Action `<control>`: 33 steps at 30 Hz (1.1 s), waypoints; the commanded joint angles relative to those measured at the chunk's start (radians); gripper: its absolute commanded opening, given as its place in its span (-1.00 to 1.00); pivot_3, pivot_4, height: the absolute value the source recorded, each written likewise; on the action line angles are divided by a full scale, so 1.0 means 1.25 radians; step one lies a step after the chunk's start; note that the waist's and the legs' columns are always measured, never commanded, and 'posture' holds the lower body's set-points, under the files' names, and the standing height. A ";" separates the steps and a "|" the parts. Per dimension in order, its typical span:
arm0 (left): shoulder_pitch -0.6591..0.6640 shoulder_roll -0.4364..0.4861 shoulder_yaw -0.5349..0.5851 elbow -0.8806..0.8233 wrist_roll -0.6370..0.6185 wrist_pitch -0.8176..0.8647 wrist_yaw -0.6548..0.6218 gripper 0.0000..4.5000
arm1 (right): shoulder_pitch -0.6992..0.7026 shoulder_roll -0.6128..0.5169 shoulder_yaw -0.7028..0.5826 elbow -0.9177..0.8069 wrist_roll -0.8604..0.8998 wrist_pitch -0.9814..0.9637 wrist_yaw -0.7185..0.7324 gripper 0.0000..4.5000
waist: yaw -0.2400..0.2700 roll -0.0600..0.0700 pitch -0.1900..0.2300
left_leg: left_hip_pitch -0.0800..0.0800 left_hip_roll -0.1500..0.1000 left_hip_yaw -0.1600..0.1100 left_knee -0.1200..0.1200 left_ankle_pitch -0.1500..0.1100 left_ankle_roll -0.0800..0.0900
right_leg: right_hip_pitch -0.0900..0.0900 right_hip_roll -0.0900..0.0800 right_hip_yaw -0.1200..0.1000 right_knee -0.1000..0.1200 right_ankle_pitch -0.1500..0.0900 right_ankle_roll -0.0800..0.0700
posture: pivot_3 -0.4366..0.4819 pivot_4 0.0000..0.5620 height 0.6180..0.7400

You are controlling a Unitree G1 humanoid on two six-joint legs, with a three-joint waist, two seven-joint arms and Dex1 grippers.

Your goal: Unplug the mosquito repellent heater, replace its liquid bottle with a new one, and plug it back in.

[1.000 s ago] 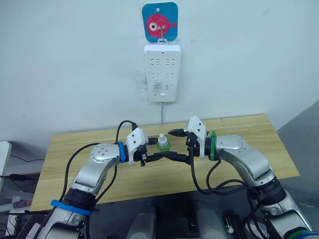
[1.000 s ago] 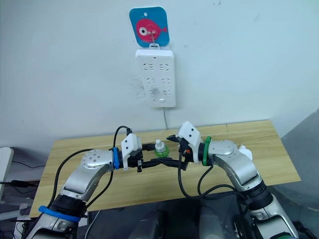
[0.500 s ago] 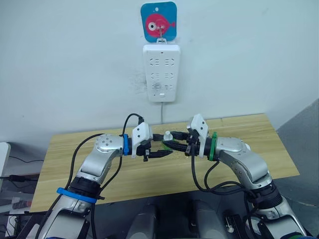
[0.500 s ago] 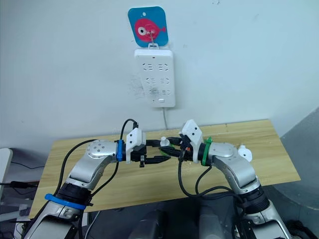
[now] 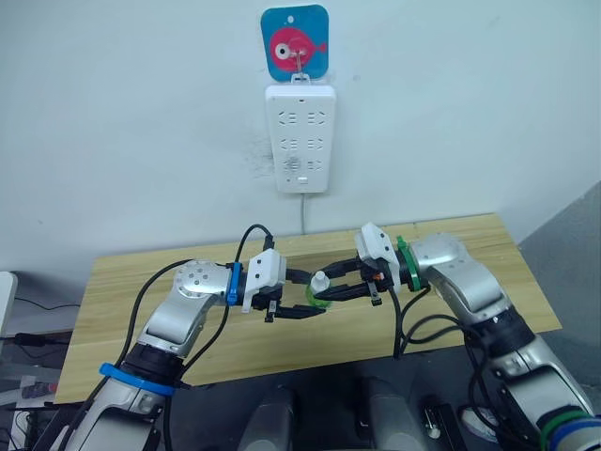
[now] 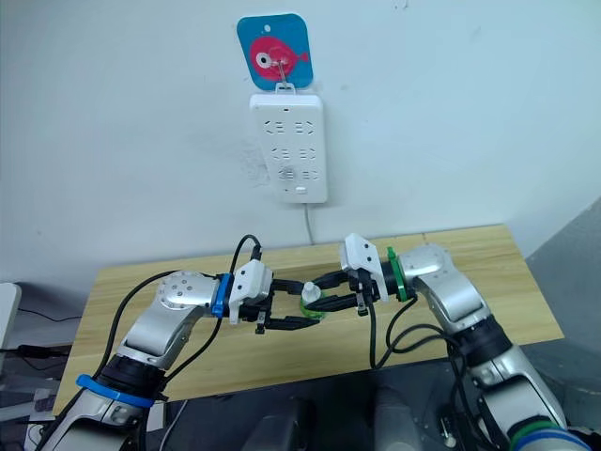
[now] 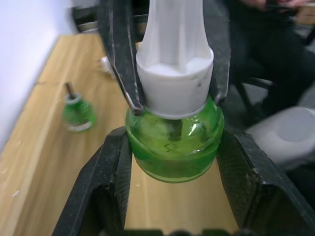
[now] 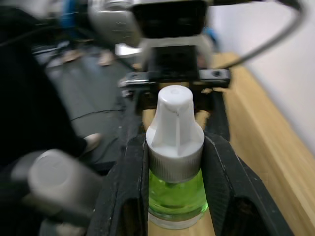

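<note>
Above the table's middle, the new one (image 5: pixel 319 293), a small green bottle with a white screw cap (image 5: pixel 320 280), is held between both grippers. My left gripper (image 5: pixel 313 301) is shut on its green body (image 7: pixel 173 147). From the other side my right gripper (image 5: pixel 331 288) is shut on the cap (image 8: pixel 174 132). The old liquid bottle (image 7: pixel 77 112), green with a bare dark wick, stands on the wood near the wall. A bit of white plastic (image 7: pixel 105 63) beyond it looks like the heater, mostly hidden by a finger.
A tall white power strip (image 5: pixel 300 139) hangs on the wall under a blue fish hook (image 5: pixel 295 42), its cable dropping behind the wooden table (image 5: pixel 150 272). The table's front edge runs just below my arms.
My right gripper, open beside the bottle a second ago, has closed on the cap. Both arms shifted a little and the bottle is still upright.
</note>
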 commanded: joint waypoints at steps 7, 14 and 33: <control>-0.003 -0.024 0.057 0.082 0.049 -0.079 0.125 -0.01 | 0.001 0.003 -0.076 -0.002 -0.015 0.010 -0.066 0.42 | 0.011 0.000 -0.001 | -0.001 0.000 0.000 0.001 0.000 0.000 | -0.003 -0.001 0.000 0.002 0.000 0.000 | 0.07 -0.46 1.00; 0.028 -0.066 0.097 0.077 0.074 -0.077 0.271 -0.01 | 0.142 0.029 -0.131 -0.256 -0.028 0.180 -0.350 0.99 | 0.022 -0.001 -0.006 | -0.006 -0.001 0.000 0.002 0.001 -0.001 | -0.008 -0.002 0.000 0.004 0.000 0.000 | -0.01 -0.44 1.00; 0.016 -0.110 0.069 0.024 0.072 -0.031 0.313 -0.01 | 0.152 0.150 -0.087 -0.272 -0.070 0.263 -0.569 -0.11 | 0.013 -0.001 -0.021 | -0.005 -0.001 0.000 0.002 0.001 -0.002 | -0.010 -0.001 0.001 0.011 0.000 -0.001 | -0.06 -0.41 1.00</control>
